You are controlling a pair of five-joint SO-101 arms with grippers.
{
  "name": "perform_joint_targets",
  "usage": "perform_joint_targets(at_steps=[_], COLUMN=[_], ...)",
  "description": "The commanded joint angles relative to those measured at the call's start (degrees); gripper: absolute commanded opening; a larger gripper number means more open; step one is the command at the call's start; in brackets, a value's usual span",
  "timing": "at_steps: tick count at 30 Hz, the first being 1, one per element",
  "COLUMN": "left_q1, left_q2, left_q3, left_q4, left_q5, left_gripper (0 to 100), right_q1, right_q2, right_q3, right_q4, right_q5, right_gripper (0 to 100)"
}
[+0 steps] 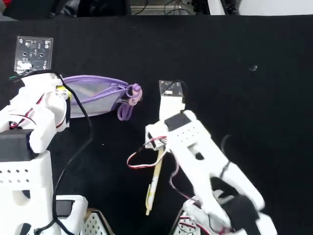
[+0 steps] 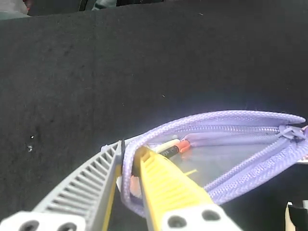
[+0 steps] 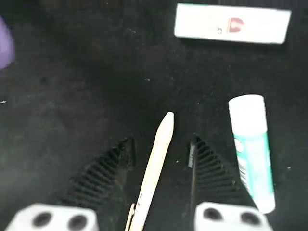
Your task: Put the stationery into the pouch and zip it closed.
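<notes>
Right tool [image 3: 161, 140] sits open around the pen [image 3: 151, 173]; it should close gently mid-pen. Left tool [image 2: 129, 150] pinches the pouch [image 2: 226, 159] rim.

even, bright light; black table [image 1: 254, 107] soaks it up, shadows barely visible. white shell of right arm [image 1: 205, 152] near blown out. glare on clear panel of pouch [image 2: 226, 161]. glue stick [image 3: 251, 149] washed pale.

Lilac pouch [image 1: 98, 95] lies unzipped; cream pen [image 1: 155, 183], glue stick [image 3: 251, 147] outside.
</notes>
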Motion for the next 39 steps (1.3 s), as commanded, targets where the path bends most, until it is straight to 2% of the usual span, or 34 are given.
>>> perform_joint_targets(at_steps=[1, 14, 27, 35, 39], left_q1=[1.5, 1.5, 1.5, 1.5, 1.5], left_q2=[1.1, 1.1, 1.1, 1.0, 1.0], left_q3=[5.2, 5.2, 5.2, 5.2, 5.1], left_q4=[-0.4, -0.4, -0.2, -0.4, -0.4], left_q5=[0.6, 0.7, 0.7, 0.7, 0.7], left_gripper=[3, 3, 3, 3, 3], right_q1=[-0.7, 0.4, 0.4, 0.1, -0.1], right_q2=[8.8, 20.4, 21.8, 21.8, 21.2], right_q3=[-0.5, -10.2, -15.8, -13.0, -14.4], right_q4=[-4.1, -0.2, 0.7, 0.8, 4.3], right_q5=[-2.8, -3.3, -3.2, -3.2, -2.7], right_gripper=[17.0, 17.0, 16.9, 16.9, 16.9])
